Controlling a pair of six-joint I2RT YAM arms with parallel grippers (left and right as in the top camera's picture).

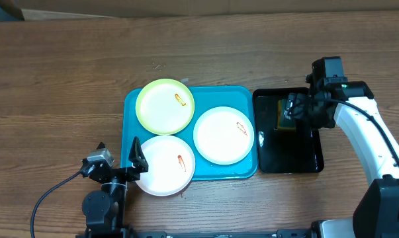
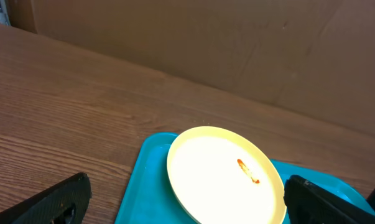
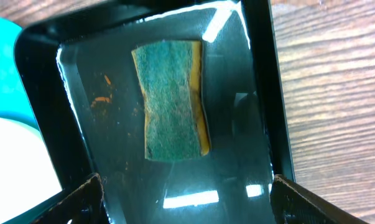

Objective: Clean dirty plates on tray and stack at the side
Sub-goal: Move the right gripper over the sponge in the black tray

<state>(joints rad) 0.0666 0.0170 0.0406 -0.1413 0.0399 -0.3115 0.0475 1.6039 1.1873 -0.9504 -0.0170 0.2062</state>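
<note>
Three smeared plates [image 1: 223, 135] lie uncleaned on the turquoise tray [image 1: 219, 94]. Beside it the right gripper [image 3: 187, 199], jaws apart, hangs over the sponge [image 3: 173, 99] in the black tray [image 3: 237, 93]. Fetching it looks like the step in hand: descend, straddle, close. The left gripper [image 1: 120, 158] sits wide open by the nearest plate.

In the overhead view, the sponge [image 1: 284, 119] in the black tray [image 1: 305, 157] is largely covered by the right gripper [image 1: 296, 110]. In the left wrist view, the yellow-green plate [image 2: 221, 177] and the turquoise tray [image 2: 143, 186] are cut off by the bottom edge.
</note>
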